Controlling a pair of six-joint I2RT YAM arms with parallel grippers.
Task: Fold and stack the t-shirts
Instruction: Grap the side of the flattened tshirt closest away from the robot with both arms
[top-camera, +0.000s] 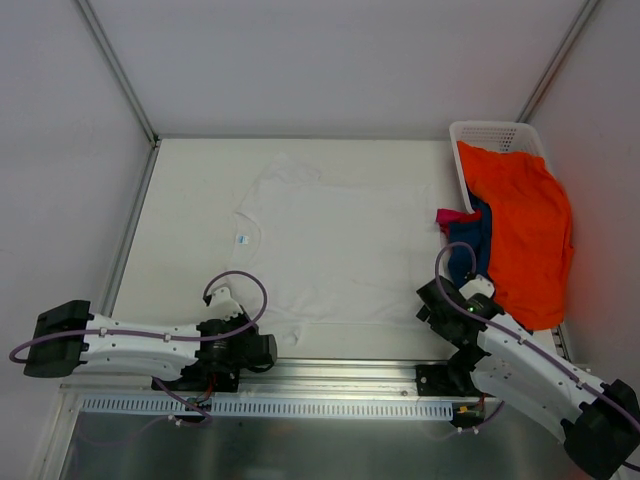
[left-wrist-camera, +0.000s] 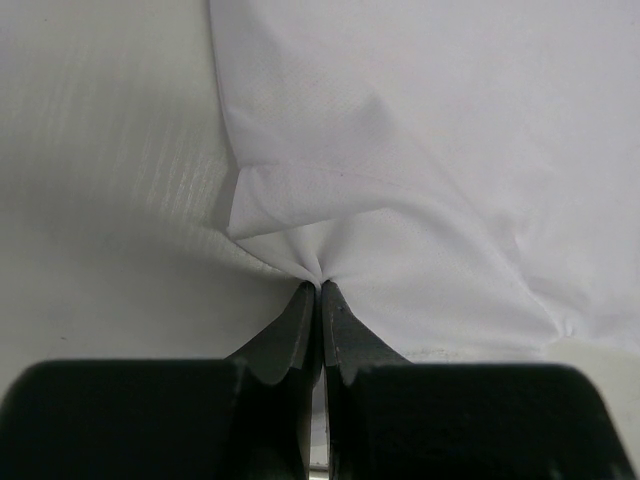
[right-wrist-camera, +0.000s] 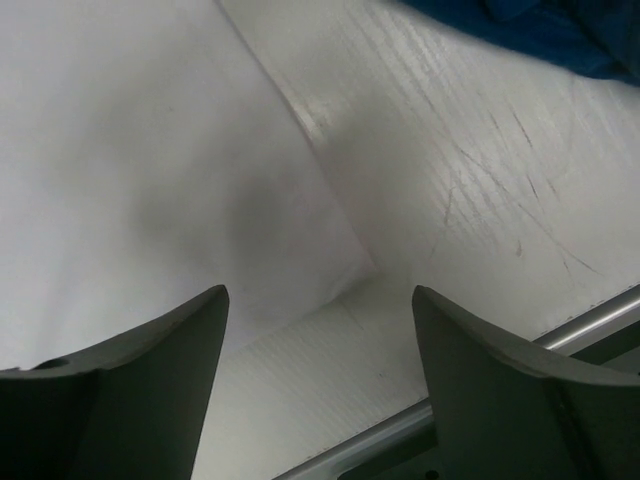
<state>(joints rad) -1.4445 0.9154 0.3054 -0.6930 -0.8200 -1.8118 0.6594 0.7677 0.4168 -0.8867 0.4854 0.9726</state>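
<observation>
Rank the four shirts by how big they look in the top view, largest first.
1. white shirt, spread flat.
2. orange shirt.
3. navy shirt, mostly covered by the orange.
4. magenta shirt, only a scrap showing.

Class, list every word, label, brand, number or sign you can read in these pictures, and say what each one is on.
No text can be read.
Neck tag inside the collar of the white t-shirt: a bluish mark, too small to read.
No other lettering shows in any view.
</observation>
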